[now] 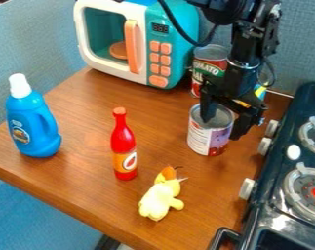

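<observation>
Open hand (221,128) over a topless can (210,139).
The worktop (81,117) spreads below the hand, the stove (302,107) just to its right. Behind and left, the toy microwave (145,44) holds an orange round piece (118,50); far left stands a blue bottle (34,124). The can stands upright directly under the hand, whose fingers are parted, one seemingly across its mouth, the other outside its right wall; no contents can be made out. Another can (208,61) stands behind, a red bottle (124,151) left, a yellow plush toy (161,197) nearer the camera. An off-centre squeeze could tip the can, and a sideways sweep could knock it into the stove's knobs (265,146).
</observation>
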